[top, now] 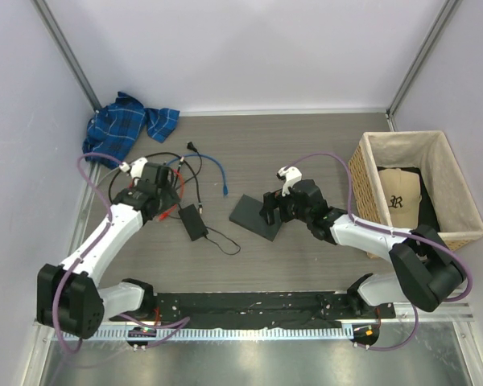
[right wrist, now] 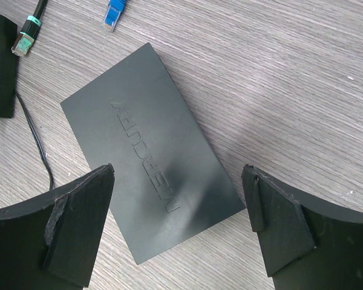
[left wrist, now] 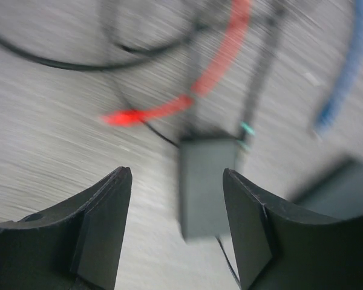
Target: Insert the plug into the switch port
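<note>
So the switch (right wrist: 151, 145) is laid on the desk (right wrist: 290, 72) right under the spread, empty right gripper (right wrist: 178, 175), long axis slanted across it. The left gripper (left wrist: 176, 175), parted too, is on the move left of the switch, over the adapter brick (left wrist: 206, 184).

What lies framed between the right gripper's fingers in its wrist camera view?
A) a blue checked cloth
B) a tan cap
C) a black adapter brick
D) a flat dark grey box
D: in the right wrist view the flat dark grey box lies on the table, framed by the open right gripper, which holds nothing.
</note>
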